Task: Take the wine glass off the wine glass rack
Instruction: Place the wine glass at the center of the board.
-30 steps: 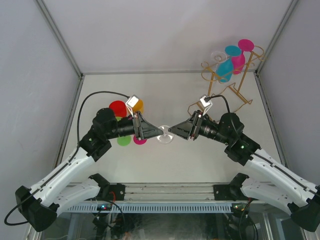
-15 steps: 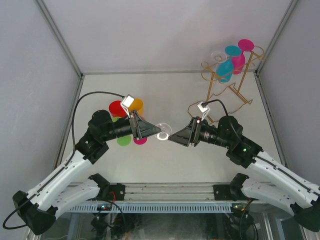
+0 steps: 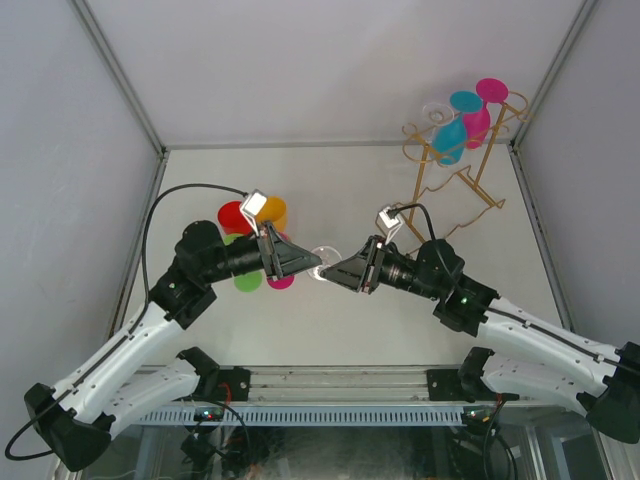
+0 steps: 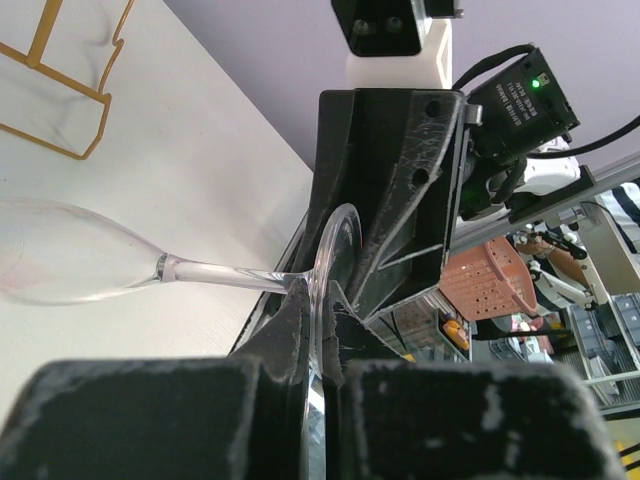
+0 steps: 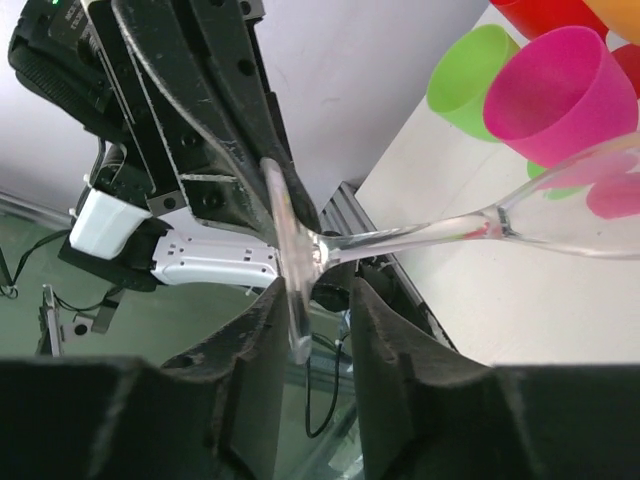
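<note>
One clear long-stemmed wine glass [image 4: 70, 255], thin round foot [image 5: 288, 240] tight in left tool [image 4: 318, 300], right tool [image 5: 318, 295] slack around it

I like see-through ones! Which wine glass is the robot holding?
The clear wine glass held upside down, its foot pinched in the left end effector. The others hang on the gold rack or sit on the table.

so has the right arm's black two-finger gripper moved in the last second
Yes: the right gripper has slid left, away from the gold wire rack, up to the clear wine glass.
</note>
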{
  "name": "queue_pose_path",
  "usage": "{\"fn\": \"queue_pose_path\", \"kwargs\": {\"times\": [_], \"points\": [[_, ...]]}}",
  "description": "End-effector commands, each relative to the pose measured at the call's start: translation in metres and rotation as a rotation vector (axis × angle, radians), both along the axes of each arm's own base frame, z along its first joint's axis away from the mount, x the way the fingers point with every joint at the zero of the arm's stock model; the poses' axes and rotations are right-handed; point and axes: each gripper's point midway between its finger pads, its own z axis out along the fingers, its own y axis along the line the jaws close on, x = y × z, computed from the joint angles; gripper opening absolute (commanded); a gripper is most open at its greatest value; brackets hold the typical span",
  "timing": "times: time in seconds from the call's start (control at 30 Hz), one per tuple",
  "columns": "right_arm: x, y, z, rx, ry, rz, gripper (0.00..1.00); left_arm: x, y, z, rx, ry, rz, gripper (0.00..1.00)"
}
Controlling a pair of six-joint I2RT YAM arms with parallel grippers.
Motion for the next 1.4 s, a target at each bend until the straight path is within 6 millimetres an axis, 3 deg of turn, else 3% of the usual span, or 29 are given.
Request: {"fn": "queue_pose_path", "kwargs": {"times": [0.0, 0.43, 0.9, 0.97, 1.1, 1.17, 1.2, 1.3, 1.37], "points": [[0.006, -0.004, 0.026, 0.116, -0.050, -0.056, 0.26, -0.001, 0.002, 0.011, -0.021, -0.078, 0.005, 0.00], [0.007, -0.001, 0.026, 0.124, -0.052, -0.046, 0.20, -0.002, 0.001, 0.013, -0.019, -0.083, -0.007, 0.00], [0.003, 0.004, 0.022, 0.120, -0.037, -0.009, 0.21, -0.002, 0.001, 0.012, -0.016, -0.081, -0.008, 0.00], [0.002, 0.005, 0.026, 0.137, -0.044, 0.006, 0.19, -0.002, 0.001, 0.012, -0.017, -0.082, -0.007, 0.00], [-0.002, 0.006, 0.037, 0.173, -0.086, 0.040, 0.00, -0.001, 0.001, 0.013, -0.017, -0.084, -0.004, 0.00], [0.000, 0.005, 0.036, 0.165, -0.106, 0.030, 0.00, -0.002, 0.001, 0.014, -0.018, -0.086, -0.005, 0.01], [0.000, 0.005, 0.034, 0.154, -0.115, 0.033, 0.00, 0.000, 0.001, 0.015, -0.018, -0.087, 0.001, 0.04], [-0.004, 0.002, 0.031, 0.121, -0.173, 0.046, 0.00, 0.001, 0.003, 0.015, -0.009, -0.087, 0.017, 0.31], [-0.008, -0.001, 0.029, 0.087, -0.247, 0.052, 0.00, -0.001, 0.005, 0.017, -0.009, -0.090, 0.016, 0.40]]}}
